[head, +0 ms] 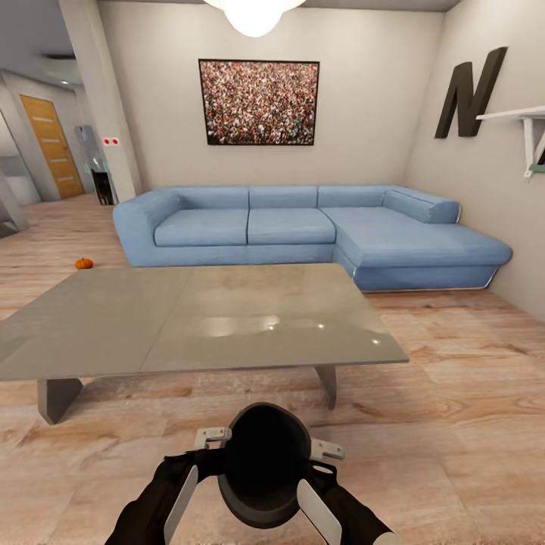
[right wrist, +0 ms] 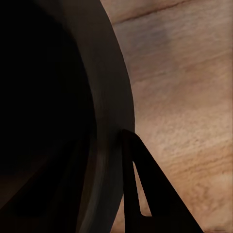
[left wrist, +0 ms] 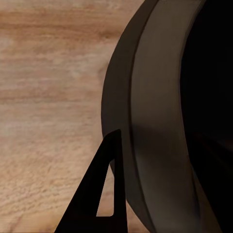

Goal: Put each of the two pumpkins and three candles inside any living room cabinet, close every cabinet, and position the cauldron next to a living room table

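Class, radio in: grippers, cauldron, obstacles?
Both arms flank the cauldron; grip unconfirmed. Grey table directly ahead. One pumpkin on floor beyond.

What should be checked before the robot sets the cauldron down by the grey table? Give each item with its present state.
1. Cauldron held between both arms: ok, left gripper and right gripper sit at its opposite sides.
2. Finger contact on its wall: ok, one finger lies against the rim, another likewise.
3. Table in front of the cauldron: ok.
4. Wood floor by the table free for set-down: ok.
5. Pumpkin stowed: not ok, it lies on the floor near the sofa.
6. Cabinets closed: cannot tell.
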